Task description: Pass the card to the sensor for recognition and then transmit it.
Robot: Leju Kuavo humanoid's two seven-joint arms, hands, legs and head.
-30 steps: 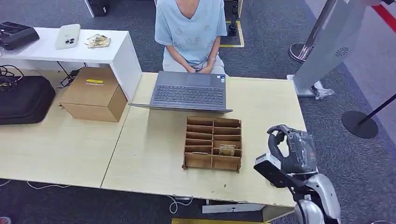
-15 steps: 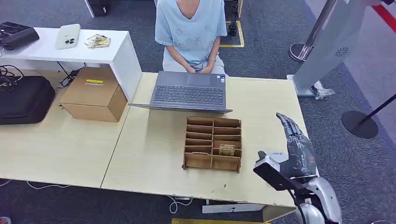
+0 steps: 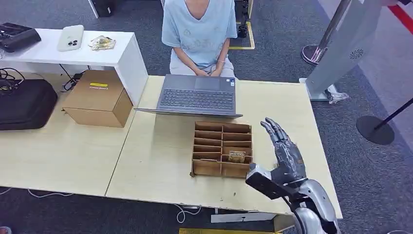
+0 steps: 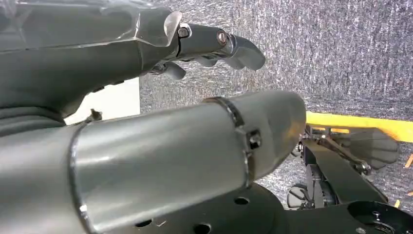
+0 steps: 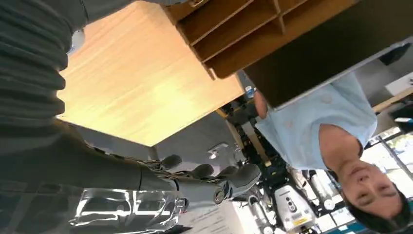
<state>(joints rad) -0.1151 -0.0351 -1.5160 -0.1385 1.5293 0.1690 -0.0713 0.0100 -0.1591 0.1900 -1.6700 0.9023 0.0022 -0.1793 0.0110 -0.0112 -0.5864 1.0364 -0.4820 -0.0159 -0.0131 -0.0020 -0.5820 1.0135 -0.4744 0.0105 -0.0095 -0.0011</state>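
A small card [image 3: 237,156] stands in a front right compartment of the wooden organizer [image 3: 209,168] on the light table [image 3: 156,161]. My right hand [image 3: 286,153] hovers just right of the organizer, fingers straight and spread, holding nothing. In the right wrist view the same hand [image 5: 195,187] stretches out past the table edge, with the organizer's compartments [image 5: 234,34] beyond it. My left hand [image 4: 146,48] hangs over grey carpet with its fingers [image 4: 229,44] extended and nothing in them.
A person in a light blue shirt [image 3: 198,34] sits behind an open laptop [image 3: 197,97] at the table's far side. A cardboard box [image 3: 97,97] and black bag [image 3: 24,105] lie left. A grey slanted post [image 3: 343,48] stands at the right.
My right hand uncurled from a closed pose into straight fingers and moved left, closer to the organizer's right side. The card, laptop and person stayed put.
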